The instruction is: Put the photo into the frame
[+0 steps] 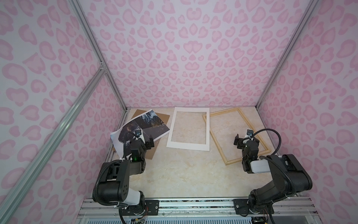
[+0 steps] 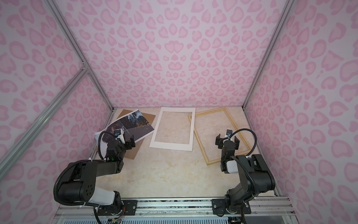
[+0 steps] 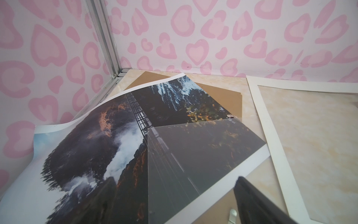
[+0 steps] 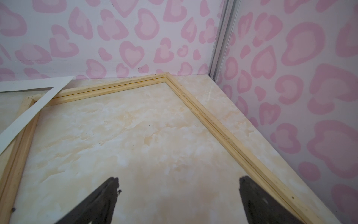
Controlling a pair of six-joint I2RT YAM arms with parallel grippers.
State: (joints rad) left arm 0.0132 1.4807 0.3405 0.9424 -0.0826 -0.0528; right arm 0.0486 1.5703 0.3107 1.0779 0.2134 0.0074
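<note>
Left gripper point(image 1: 149, 141): jaws wide, nothing held. The photo point(image 3: 93, 135) lies beneath and ahead of it on a brown backing board point(image 3: 222, 97). The photo's edge toward the side wall curls upward. A clear sheet point(image 3: 193, 155) covers the part of the photo nearest the fingertips.

Right gripper point(image 4: 178, 186): jaws wide, empty, hanging above the open middle of the frame point(image 4: 212, 124). A white mat board point(image 1: 188, 147) lies between the two grippers, one corner overlapping the frame.
</note>
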